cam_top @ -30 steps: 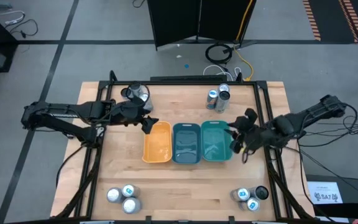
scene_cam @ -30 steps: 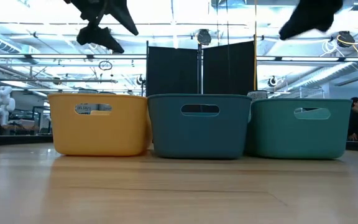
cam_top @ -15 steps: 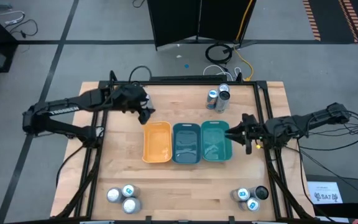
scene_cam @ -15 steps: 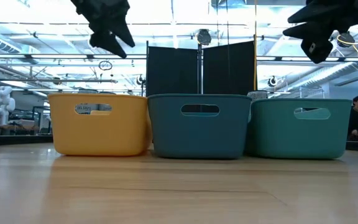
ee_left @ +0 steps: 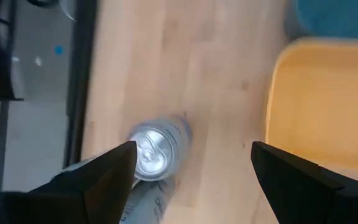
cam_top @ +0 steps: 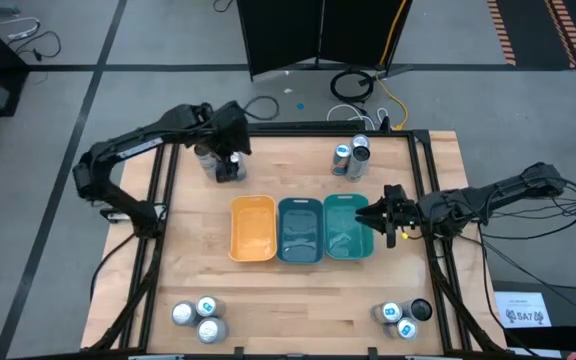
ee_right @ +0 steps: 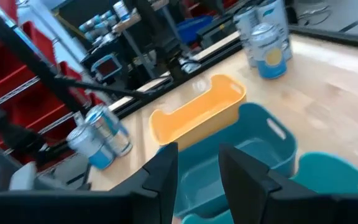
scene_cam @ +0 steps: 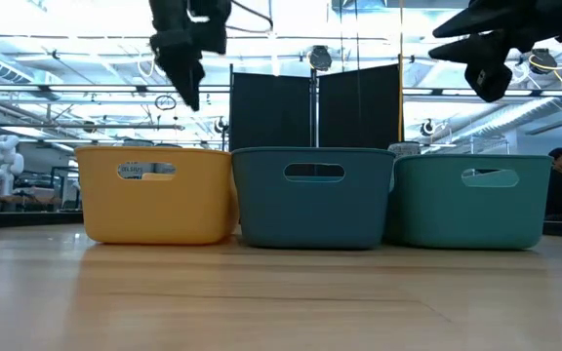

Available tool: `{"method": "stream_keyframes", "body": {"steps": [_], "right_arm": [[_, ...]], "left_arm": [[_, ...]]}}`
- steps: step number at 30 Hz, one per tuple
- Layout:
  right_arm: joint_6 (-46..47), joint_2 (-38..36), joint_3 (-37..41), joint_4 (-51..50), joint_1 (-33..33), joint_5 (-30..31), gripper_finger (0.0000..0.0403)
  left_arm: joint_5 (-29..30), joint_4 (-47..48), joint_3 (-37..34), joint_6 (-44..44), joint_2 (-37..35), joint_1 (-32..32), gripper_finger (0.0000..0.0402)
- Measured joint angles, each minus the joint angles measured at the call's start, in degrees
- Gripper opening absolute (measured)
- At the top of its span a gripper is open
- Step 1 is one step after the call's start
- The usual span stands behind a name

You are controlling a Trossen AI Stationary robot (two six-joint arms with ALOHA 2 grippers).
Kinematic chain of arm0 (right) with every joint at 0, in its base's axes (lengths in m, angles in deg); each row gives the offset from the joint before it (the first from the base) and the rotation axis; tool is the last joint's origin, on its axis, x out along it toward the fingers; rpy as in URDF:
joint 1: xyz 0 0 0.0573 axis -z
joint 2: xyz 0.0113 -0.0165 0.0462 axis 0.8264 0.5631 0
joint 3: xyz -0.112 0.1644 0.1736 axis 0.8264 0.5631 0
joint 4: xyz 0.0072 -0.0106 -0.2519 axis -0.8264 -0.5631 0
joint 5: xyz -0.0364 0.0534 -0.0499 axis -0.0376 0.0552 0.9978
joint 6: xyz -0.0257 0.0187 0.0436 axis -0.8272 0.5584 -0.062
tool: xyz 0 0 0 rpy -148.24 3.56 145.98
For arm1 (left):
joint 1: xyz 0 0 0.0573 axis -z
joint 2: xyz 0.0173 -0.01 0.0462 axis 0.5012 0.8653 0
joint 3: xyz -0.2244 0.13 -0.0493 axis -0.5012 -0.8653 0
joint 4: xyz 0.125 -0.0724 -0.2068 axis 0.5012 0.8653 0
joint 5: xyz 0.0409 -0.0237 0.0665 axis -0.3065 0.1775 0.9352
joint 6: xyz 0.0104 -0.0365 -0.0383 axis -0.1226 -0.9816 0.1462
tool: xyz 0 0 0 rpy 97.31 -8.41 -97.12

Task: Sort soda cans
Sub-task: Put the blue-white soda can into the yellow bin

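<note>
Silver can (ee_left: 156, 147) stands upright directly beneath the left gripper (ee_left: 191, 163), whose fingers are spread wide, holding nothing.

Bright overhead light; soft shadows; wrist views blurred

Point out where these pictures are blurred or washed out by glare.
Left wrist view: soft, the silver can smeared. Right wrist view: motion blur over the yellow tray and cans. Low view: bright ceiling lights leave both hands as silhouettes. High view: evenly lit, sharp.
</note>
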Motion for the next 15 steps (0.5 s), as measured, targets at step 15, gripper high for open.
{"method": "stream_keyframes", "body": {"steps": [15], "right_arm": [[0.1, 10.1, 0.0, 8.1, 0.0, 1.9, 0.0107]], "left_arm": [[-3.3, -2.1, 0.0, 11.4, 6.0, -5.5, 0.0326]]}}
